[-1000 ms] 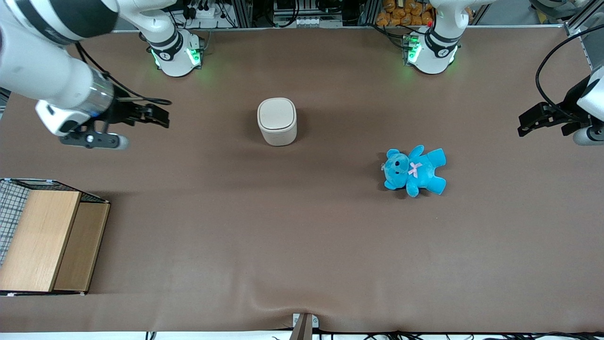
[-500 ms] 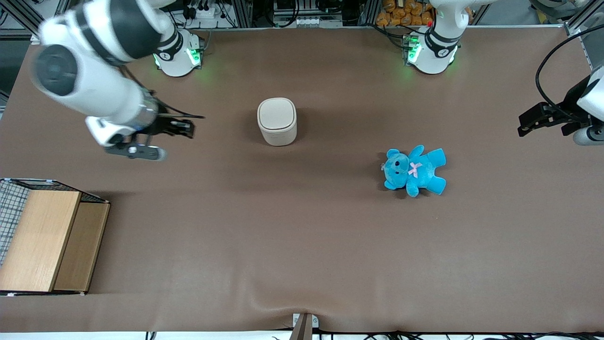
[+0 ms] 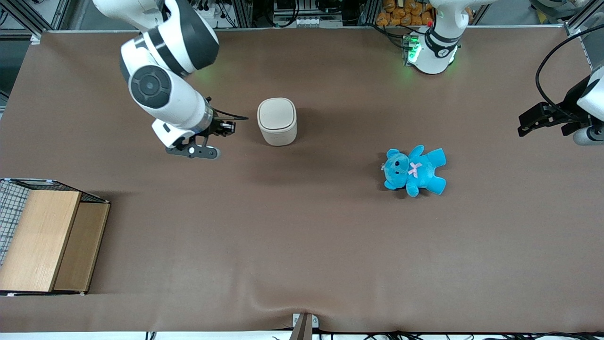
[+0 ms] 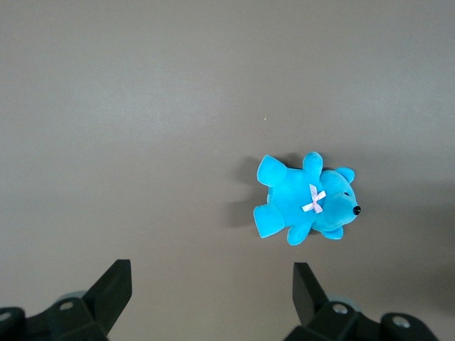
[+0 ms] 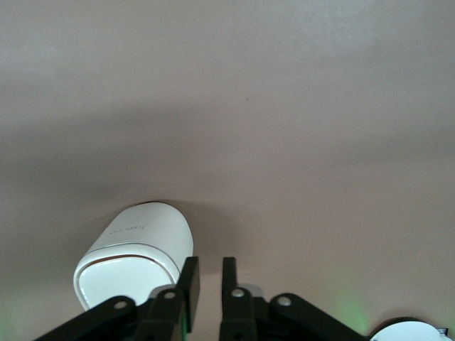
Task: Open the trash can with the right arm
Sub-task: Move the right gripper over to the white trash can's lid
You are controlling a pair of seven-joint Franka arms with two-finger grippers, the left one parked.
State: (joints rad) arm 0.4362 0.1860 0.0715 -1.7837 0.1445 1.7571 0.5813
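A brown mat-covered table [image 3: 302, 245] fills the front view, with cable-strewn equipment racks along its upper edge. The right arm [image 3: 163, 71] reaches down from the upper left of the frame, and its gripper [image 3: 230, 128] hangs well above the mat at upper centre-left, empty. In the right wrist view the gripper [image 5: 207, 278] shows its two black fingers [image 5: 189, 280] standing almost together, only a thin slit between them, gripping nothing. The trash can [image 3: 277, 121] stands upright on the mat lower than the fingertips and off to one side, with a strip of bare mat between. It is a small cream-white bin with a rounded-square top; its flat lid lies closed and level. In the wrist view the trash can [image 5: 138, 252] shows a thin dark seam ringing the lid and faint lettering on its side. A bright blue teddy bear [image 3: 414, 170] with a pink bow lies toward the parked arm's end, nearer the camera than the bin. A wooden box with wire mesh [image 3: 45, 238] sits at the lower left edge of the frame.
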